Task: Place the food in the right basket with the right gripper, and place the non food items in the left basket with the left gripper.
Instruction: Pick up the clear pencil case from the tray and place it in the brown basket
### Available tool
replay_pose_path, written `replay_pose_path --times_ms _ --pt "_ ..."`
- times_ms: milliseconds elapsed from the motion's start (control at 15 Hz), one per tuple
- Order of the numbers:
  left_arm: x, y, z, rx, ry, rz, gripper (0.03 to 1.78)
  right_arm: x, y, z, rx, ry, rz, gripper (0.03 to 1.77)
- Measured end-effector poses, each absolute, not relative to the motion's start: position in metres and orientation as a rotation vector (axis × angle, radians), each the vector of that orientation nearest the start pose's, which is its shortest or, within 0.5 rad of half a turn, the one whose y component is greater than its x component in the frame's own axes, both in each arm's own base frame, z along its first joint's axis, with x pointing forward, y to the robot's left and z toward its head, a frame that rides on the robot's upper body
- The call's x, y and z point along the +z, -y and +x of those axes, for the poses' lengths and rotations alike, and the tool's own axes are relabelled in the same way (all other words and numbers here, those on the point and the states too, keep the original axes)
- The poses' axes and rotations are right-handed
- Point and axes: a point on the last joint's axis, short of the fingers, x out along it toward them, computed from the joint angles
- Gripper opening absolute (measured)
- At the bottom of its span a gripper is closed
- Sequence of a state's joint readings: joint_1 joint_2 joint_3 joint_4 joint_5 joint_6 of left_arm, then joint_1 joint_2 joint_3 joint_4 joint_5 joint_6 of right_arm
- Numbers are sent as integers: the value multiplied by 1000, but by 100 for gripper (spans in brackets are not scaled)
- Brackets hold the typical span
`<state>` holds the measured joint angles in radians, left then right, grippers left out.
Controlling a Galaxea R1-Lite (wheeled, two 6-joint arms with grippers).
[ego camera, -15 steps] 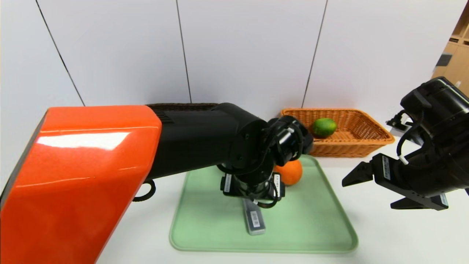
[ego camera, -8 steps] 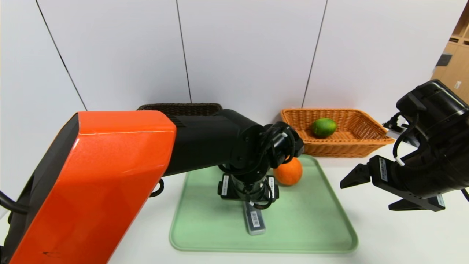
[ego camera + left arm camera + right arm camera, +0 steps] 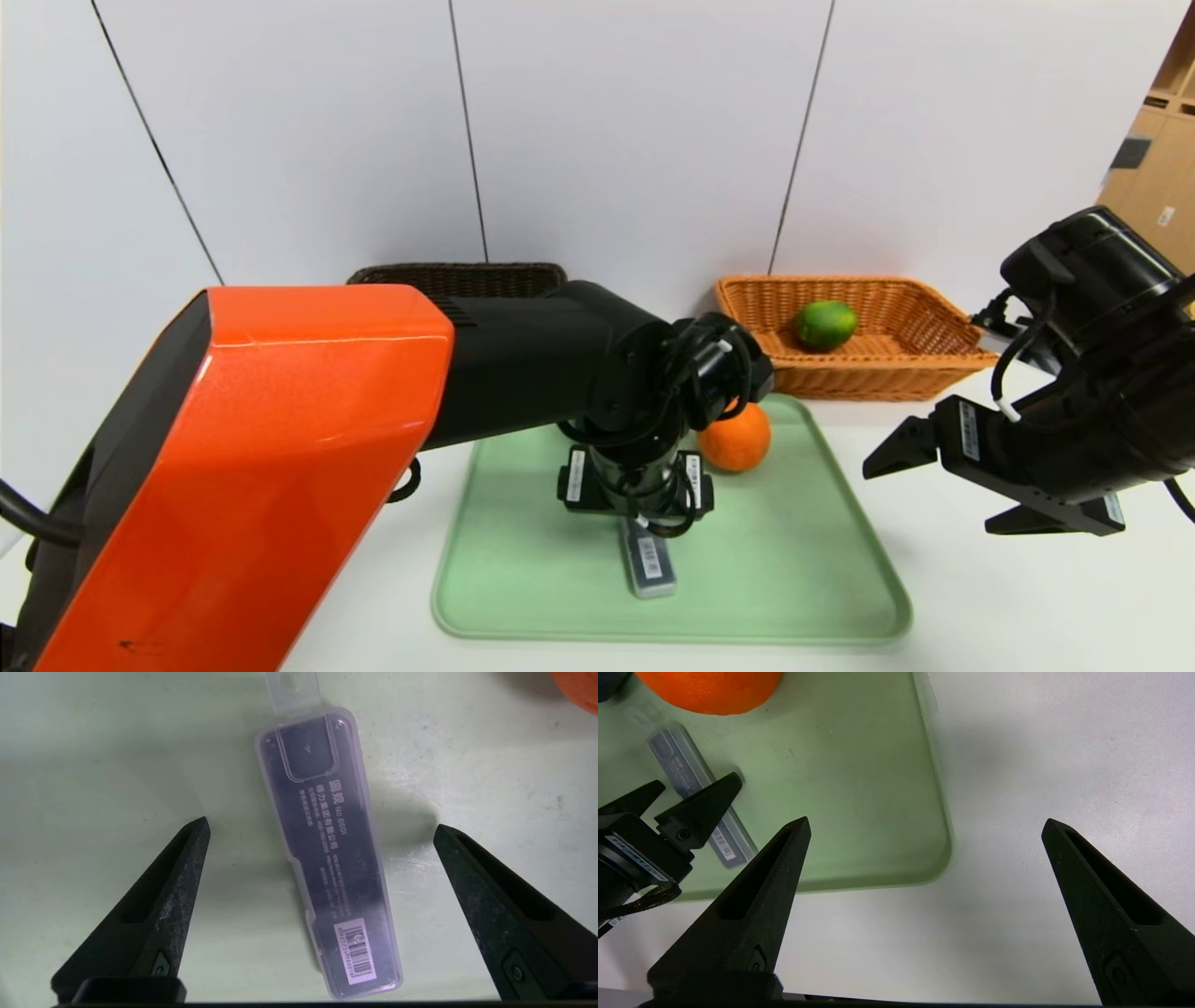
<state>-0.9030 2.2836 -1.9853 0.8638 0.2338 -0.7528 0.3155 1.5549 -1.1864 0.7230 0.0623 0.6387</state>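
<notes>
Settles black left gripper (image 3: 322, 823) over flat grey plastic case (image 3: 336, 858) on pale green tray (image 3: 672, 638), seemingly grasp-ready; keeps right gripper (image 3: 927, 819) beside tray, both sets of jaws apart.

Dark basket partly hidden
The left arm covers most of the dark brown basket (image 3: 457, 272), its contents unseen.

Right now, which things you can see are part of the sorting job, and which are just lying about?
For the job:
- grey case
- orange
- green fruit
- tan basket
- dark basket
- left gripper, over the case
- right gripper, beside the tray

Not to be sorted:
- green tray, just holding things
</notes>
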Motion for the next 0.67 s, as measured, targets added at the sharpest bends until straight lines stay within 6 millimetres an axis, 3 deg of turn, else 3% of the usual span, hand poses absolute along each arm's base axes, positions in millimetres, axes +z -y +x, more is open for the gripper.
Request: replay_pose_path --times_ms 267,467,533,667 --pt "158 331 266 -218 -1149 -58 107 215 -74 223 -20 -1148 427 171" --pt "157 331 266 -217 -1151 -58 76 215 -74 224 -21 -1150 426 171" --pt "157 331 266 -217 -1151 -58 55 215 -74 224 -21 -1149 426 171" --pt "156 332 266 -217 -1152 -56 55 215 -74 224 -22 -1148 427 171"
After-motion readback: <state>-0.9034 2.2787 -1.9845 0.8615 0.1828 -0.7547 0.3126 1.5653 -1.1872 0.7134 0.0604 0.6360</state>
